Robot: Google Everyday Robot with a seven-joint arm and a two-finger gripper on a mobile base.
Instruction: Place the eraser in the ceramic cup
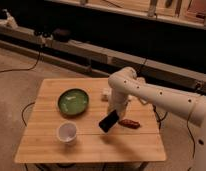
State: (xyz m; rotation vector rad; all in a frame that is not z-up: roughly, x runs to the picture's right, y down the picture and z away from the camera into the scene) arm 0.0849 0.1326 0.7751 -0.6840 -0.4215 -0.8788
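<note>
The eraser is a flat black block, tilted on one end over the wooden table, right of centre. My gripper reaches down from the white arm and sits right at the eraser's upper end. The ceramic cup is small, round and white, and stands upright near the table's front left, apart from the eraser and to its left.
A wider green round dish sits behind the cup. A small reddish-brown oblong thing lies just right of the eraser. A white packet lies behind the arm. Cables run along the floor on the left.
</note>
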